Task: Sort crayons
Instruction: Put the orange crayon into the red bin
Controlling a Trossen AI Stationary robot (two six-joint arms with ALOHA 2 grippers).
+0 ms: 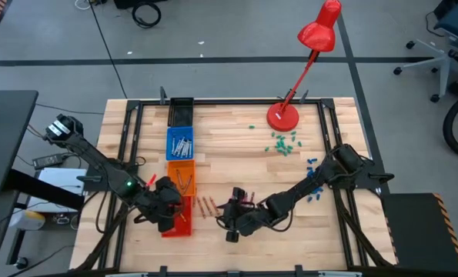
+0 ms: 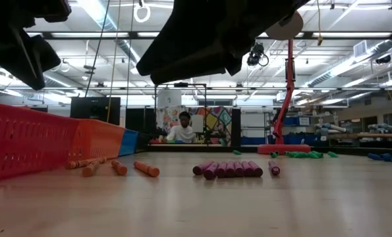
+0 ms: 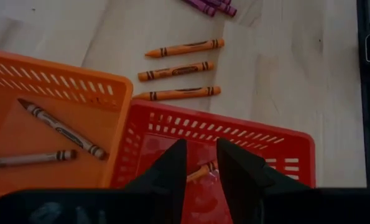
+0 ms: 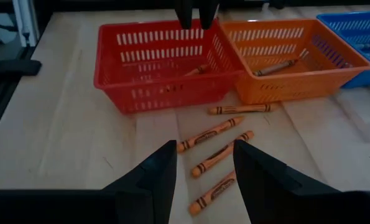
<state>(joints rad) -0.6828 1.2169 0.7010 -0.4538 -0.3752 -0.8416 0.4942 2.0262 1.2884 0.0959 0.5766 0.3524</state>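
Four baskets stand in a row at the table's left: black, blue [image 1: 181,142], orange [image 1: 181,175] and red [image 1: 178,219]. My left gripper [image 3: 201,162] hovers over the red basket [image 3: 222,134], open by a narrow gap; one orange crayon [image 4: 197,70] lies on that basket's floor below it. Two greyish crayons [image 3: 60,127] lie in the orange basket. Several orange crayons [image 4: 217,146] lie on the table beside the red basket, with my right gripper [image 4: 203,174] open above them. A row of magenta crayons [image 2: 228,169] lies side by side nearby.
A red desk lamp [image 1: 282,115] stands at the far right, with green bits [image 1: 282,142] and blue bits [image 1: 313,165] scattered near it. The blue basket holds silver crayons. A person [image 2: 182,131] sits in the room beyond the table.
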